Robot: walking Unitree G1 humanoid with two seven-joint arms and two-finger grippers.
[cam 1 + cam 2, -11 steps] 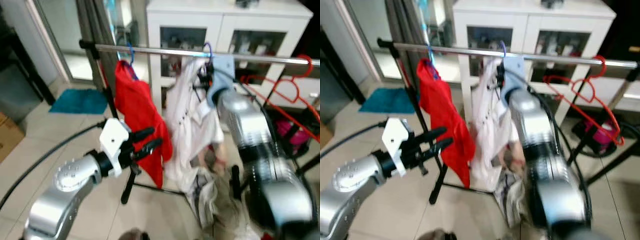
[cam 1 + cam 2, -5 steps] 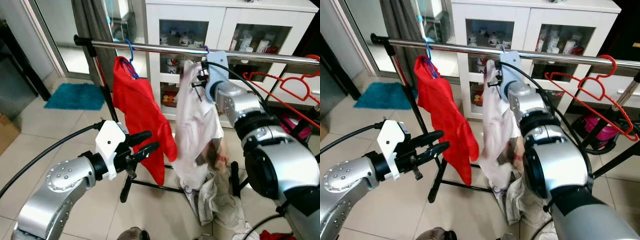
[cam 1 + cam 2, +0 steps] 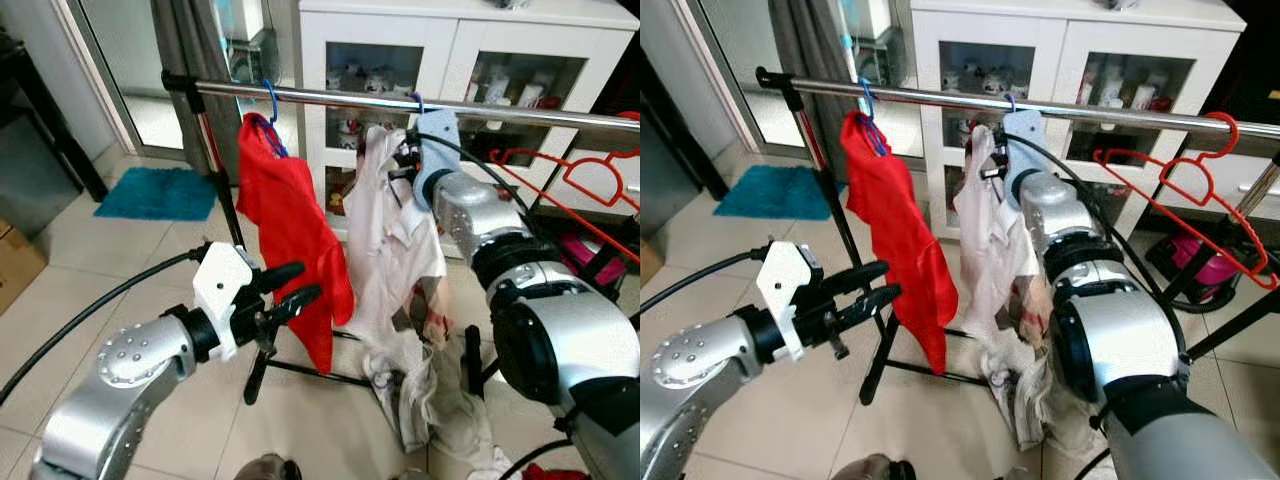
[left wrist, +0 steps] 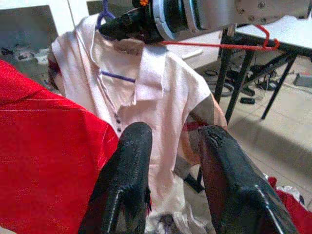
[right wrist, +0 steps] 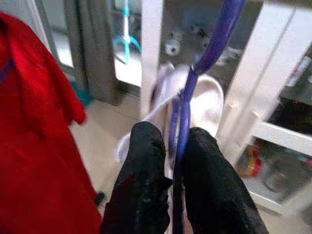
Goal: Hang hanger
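Head camera first: a shiny metal clothes rail (image 3: pixel 330 97) runs across in front of a white glass-door cabinet (image 3: pixel 450 50). A red shirt (image 3: pixel 290 240) hangs from it on a blue hanger (image 3: pixel 268 100), and right beside that a white polo shirt (image 3: pixel 385 240) hangs on a purple plastic hanger (image 5: pixel 195 73) whose hook sits up at the rail. The right gripper (image 3: pixel 405 160) is up at that shirt's collar. An empty red hanger (image 3: pixel 1185 170) hangs further along, and some pale clothes (image 3: pixel 430 400) are heaped on the tiled floor.

The left gripper (image 3: pixel 285 290) hovers low in front of the red shirt, fingers slightly spread, holding nothing.

Left wrist view: two black fingers (image 4: pixel 129 180) apart, with the white polo beyond them.

Right wrist view: fingers (image 5: pixel 144 165) pinching the purple hanger's neck.
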